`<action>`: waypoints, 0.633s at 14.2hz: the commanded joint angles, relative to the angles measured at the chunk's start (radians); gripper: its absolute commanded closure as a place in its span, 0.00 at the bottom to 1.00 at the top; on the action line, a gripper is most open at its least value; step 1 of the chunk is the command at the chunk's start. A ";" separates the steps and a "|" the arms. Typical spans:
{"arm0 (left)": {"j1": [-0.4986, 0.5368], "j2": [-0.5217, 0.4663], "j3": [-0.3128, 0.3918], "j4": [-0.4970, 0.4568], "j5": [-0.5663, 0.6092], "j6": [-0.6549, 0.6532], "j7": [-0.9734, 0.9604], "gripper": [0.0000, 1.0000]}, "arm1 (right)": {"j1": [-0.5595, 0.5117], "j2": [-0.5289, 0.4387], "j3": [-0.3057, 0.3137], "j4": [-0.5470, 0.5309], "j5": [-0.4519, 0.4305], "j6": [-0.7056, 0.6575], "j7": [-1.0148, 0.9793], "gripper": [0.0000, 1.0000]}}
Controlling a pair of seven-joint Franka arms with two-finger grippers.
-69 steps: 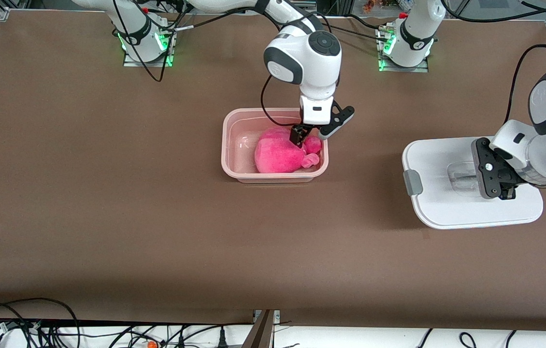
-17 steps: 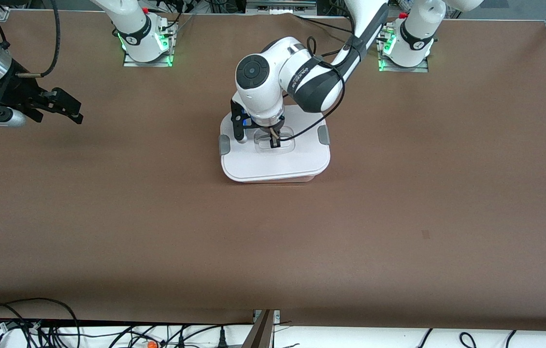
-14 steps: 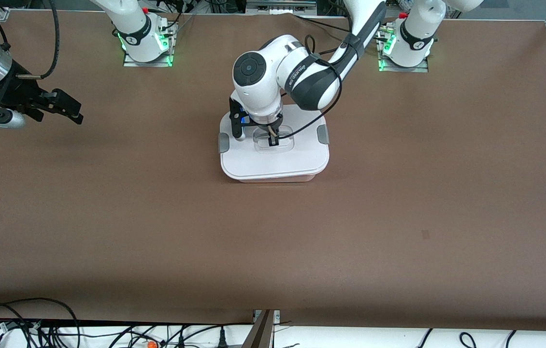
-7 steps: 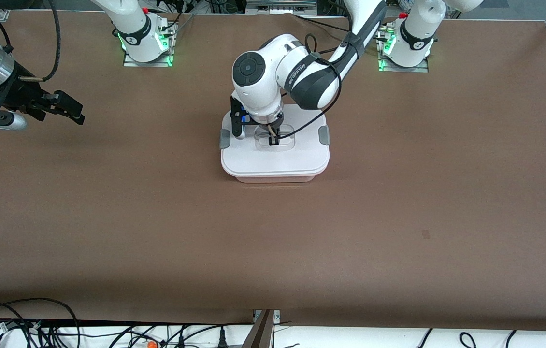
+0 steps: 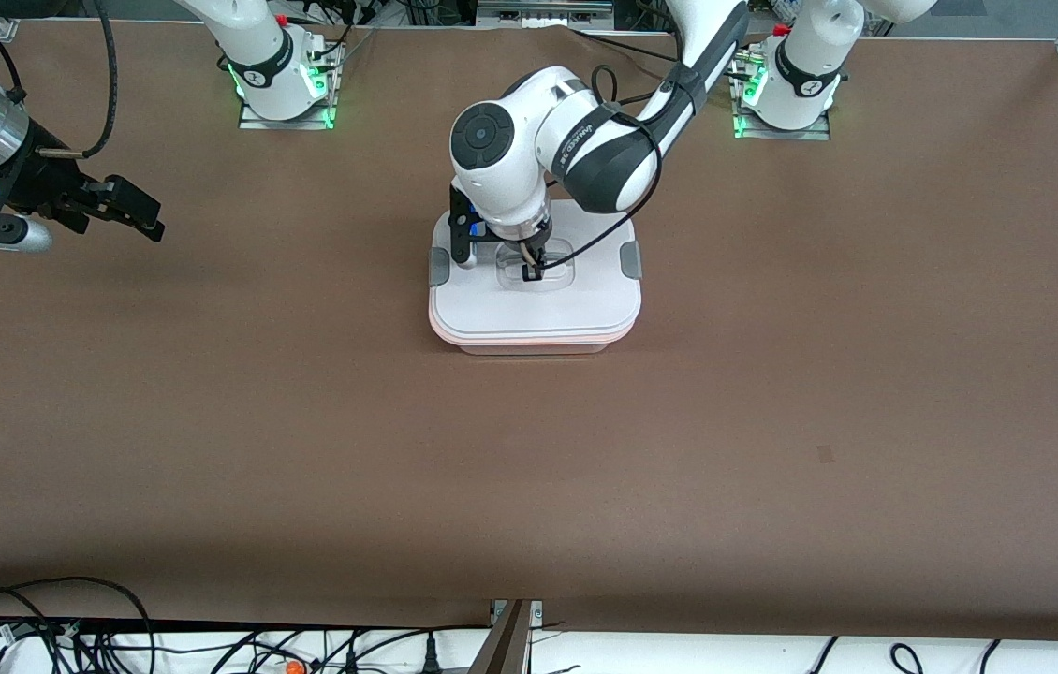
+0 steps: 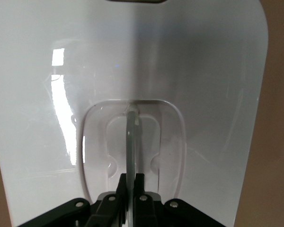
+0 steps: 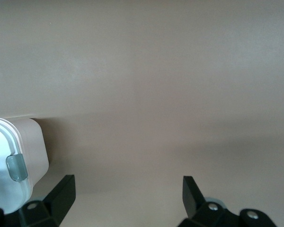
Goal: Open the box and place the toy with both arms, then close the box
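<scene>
We see the box (image 5: 534,339) near the table's (image 5: 772,393) middle with its white lid (image 5: 534,304) resting on top, a thin pink rim showing beneath the lid's nearer edge. The left gripper (image 5: 529,271) stands over the lid, jaws pinched on the clear handle (image 6: 131,142). The right gripper (image 5: 122,208) waits, jaws spread, over the right arm's end of the table.

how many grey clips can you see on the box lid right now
2. One clip sits on the lid's edge toward the right arm's end of the table, the other clip on the edge toward the left arm's end.
</scene>
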 commanded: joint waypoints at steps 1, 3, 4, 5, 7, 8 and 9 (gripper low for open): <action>0.006 -0.001 0.007 0.007 -0.006 -0.016 0.026 1.00 | -0.005 0.003 0.010 0.020 -0.012 -0.019 0.017 0.00; 0.017 0.009 0.007 0.016 -0.010 -0.002 0.019 1.00 | -0.005 0.003 0.012 0.020 -0.012 -0.021 0.017 0.00; 0.017 0.009 0.007 0.016 -0.010 0.009 0.013 1.00 | -0.005 0.003 0.010 0.020 -0.012 -0.021 0.017 0.00; 0.017 0.012 0.007 0.016 -0.012 0.012 0.009 1.00 | -0.005 0.002 0.011 0.020 -0.012 -0.021 0.018 0.00; 0.011 0.020 0.007 0.016 -0.012 0.032 -0.007 1.00 | -0.005 0.002 0.010 0.019 -0.012 -0.025 0.018 0.00; 0.005 0.025 0.005 0.018 -0.012 0.033 -0.023 1.00 | -0.005 0.002 0.010 0.019 -0.010 -0.030 0.018 0.00; 0.003 0.025 0.002 0.026 -0.012 0.033 -0.033 1.00 | -0.005 0.003 0.010 0.019 -0.010 -0.030 0.018 0.00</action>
